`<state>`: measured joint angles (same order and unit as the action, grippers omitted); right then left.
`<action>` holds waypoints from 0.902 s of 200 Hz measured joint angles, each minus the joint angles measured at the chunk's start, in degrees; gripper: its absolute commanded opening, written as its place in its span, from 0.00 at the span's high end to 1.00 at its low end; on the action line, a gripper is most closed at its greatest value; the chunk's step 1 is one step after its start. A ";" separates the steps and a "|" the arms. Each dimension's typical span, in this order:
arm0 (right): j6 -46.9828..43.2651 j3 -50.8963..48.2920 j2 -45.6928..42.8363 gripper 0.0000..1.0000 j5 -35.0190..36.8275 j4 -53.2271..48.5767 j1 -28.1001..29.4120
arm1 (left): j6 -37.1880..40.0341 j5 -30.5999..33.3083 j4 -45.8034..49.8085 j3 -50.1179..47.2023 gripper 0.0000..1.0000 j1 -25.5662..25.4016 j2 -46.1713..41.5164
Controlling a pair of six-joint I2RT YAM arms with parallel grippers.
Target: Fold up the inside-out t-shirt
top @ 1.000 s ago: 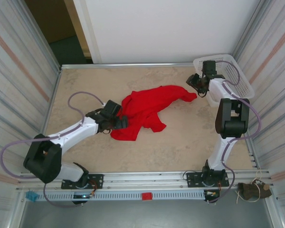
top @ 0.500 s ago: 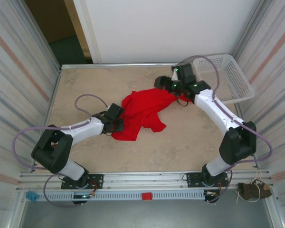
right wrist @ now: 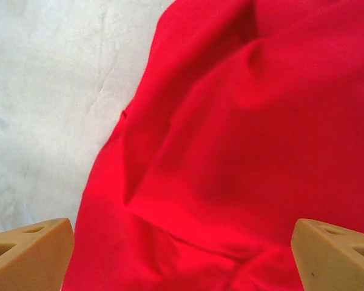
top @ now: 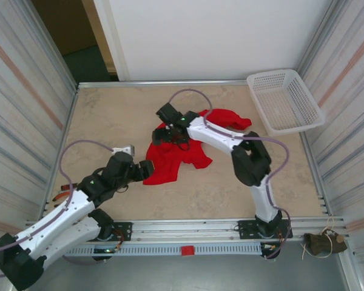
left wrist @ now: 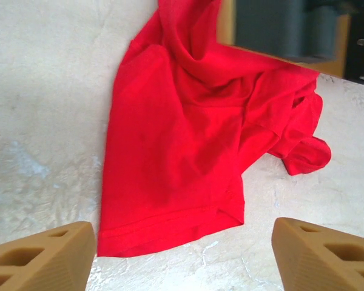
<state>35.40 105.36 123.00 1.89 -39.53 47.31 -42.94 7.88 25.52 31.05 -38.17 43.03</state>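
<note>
The red t-shirt (top: 177, 159) lies crumpled in the middle of the table, plain red side up, with no printed graphic showing. My left gripper (top: 147, 170) sits just off the shirt's near-left hem. In the left wrist view this gripper (left wrist: 185, 262) is open, and the stitched hem (left wrist: 170, 227) lies on the table between and just ahead of its tan fingers (left wrist: 42, 257). My right gripper (top: 168, 138) hovers over the shirt's far-left part. In the right wrist view it (right wrist: 182, 262) is open above wrinkled red cloth (right wrist: 230, 157), with nothing held.
A white mesh basket (top: 285, 100) stands at the back right corner. Bare beige table (top: 109, 115) lies left of the shirt and along the near edge. Striped walls close both sides. The right arm stretches across the shirt's upper part.
The right arm swung from the basket across the table to the shirt's far-left part. The left arm drew back toward the near left, and its gripper now sits off the hem.
</note>
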 measured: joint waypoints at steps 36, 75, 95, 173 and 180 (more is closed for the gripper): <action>-0.57 11.96 10.25 0.83 2.16 -5.66 -1.46 | 0.00 0.81 3.15 1.57 0.20 3.34 2.34; -3.45 12.17 9.64 1.00 0.72 -8.11 -4.83 | 0.07 1.14 4.48 4.50 0.20 7.23 2.95; -4.61 13.27 7.26 1.00 -2.01 -8.44 -6.62 | 0.20 0.90 4.50 4.66 0.20 9.44 2.03; -5.92 30.86 -2.45 1.00 -15.43 -4.55 -8.68 | 1.73 -2.10 7.10 7.89 0.20 16.61 0.04; -5.99 25.75 -6.56 1.00 -15.30 -2.80 -8.20 | 2.10 -2.34 7.52 8.37 0.20 16.90 0.09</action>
<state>29.41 131.11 116.44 -13.41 -42.33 39.11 -40.84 5.54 33.04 39.42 -21.28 43.11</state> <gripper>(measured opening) 0.043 0.798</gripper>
